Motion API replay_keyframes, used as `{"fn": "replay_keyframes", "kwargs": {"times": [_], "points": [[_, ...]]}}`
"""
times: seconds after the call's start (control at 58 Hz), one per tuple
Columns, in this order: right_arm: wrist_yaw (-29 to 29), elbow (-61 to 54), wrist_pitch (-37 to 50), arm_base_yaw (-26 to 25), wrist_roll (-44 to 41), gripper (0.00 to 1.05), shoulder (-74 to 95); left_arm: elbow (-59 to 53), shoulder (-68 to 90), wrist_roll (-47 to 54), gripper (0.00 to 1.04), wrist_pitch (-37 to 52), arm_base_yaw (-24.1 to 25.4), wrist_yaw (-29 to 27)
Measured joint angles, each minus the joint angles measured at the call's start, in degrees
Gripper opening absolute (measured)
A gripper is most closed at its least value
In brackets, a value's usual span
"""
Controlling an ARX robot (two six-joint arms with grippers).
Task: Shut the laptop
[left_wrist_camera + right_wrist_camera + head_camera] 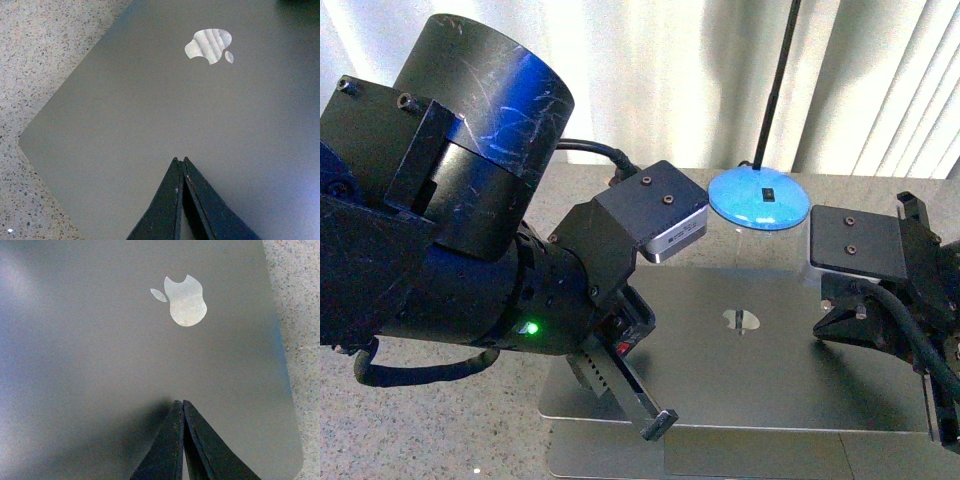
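The laptop [770,370] lies on the speckled table [440,425] in front of us. Its lid is folded only partway down, so the grey outer face and pale logo [742,320] look up. A strip of the base shows past the lid's near edge, so it is not fully shut. Our left gripper [180,161] has its fingers pressed together, holding nothing, tips over the lid's left part. Our right gripper [179,402] is likewise pinched closed and empty, over the lid's right part. Whether either tip touches the metal we cannot tell. Beyond the laptop sits a blue lamp base [758,200], before pale curtains [650,70].
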Motion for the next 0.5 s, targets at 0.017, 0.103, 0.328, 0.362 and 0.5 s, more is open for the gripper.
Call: {"fn": "replay_keyframes", "kwargs": {"times": [0.017, 0.103, 0.328, 0.362, 0.5], "points": [[0.0, 0.0, 0.0, 0.0, 0.0, 0.03, 0.1, 0.0, 0.0, 0.0, 0.04, 0.1, 0.0, 0.0], [0.0, 0.0, 0.1, 0.1, 0.0, 0.03, 0.3, -0.4, 0.2, -0.3, 0.04, 0.7, 0.0, 0.3], [0.5, -0.3, 1.2, 0.6, 0.1, 0.03, 0.9, -1.4, 1.0, -1.5, 0.04, 2.6, 0.4, 1.3], [0.6, -0.4, 1.3, 0.7, 0.1, 0.03, 1.0, -1.7, 1.3, -1.7, 0.04, 3.0, 0.4, 1.4], [1.1, -0.7, 1.6, 1.2, 0.2, 0.03, 1.6, -3.1, 2.7, -2.8, 0.04, 5.1, 0.5, 1.7]]}}
